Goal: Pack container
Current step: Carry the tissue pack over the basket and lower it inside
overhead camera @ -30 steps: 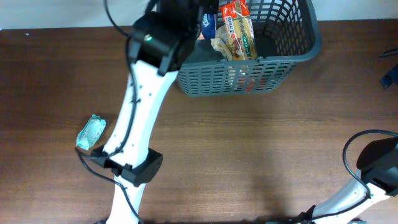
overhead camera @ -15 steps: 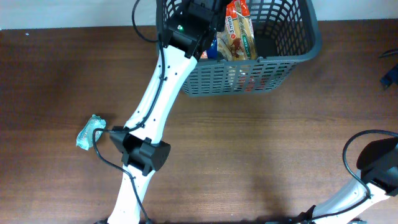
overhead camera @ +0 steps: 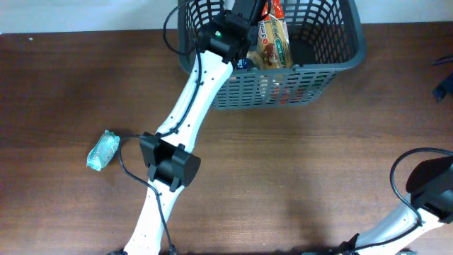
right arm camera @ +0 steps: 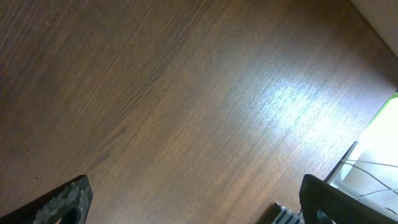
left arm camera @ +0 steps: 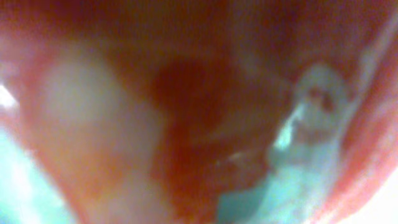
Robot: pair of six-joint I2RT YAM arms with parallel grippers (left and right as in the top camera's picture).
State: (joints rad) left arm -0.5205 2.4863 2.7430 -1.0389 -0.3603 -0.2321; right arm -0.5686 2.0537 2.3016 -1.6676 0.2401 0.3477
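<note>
The left gripper [overhead camera: 248,10] is down inside the basket [overhead camera: 340,64] with little room. A snack packet [overhead camera: 274,41] sits tight against its right side, so close that its camera shows only a red blur. The basket's slotted side stands just behind it. Past the packet, further right, the dark corner lies open. The right gripper [right arm camera: 193,205], fingers [right arm camera: 65,199] spread wide, has only bare table [right arm camera: 186,93] beneath.

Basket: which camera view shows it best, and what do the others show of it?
Overhead: the basket shows its slotted walls and packets inside, though the frame cuts its far side. The left wrist view is only a red blur; the right wrist view shows wooden table, no basket.
</note>
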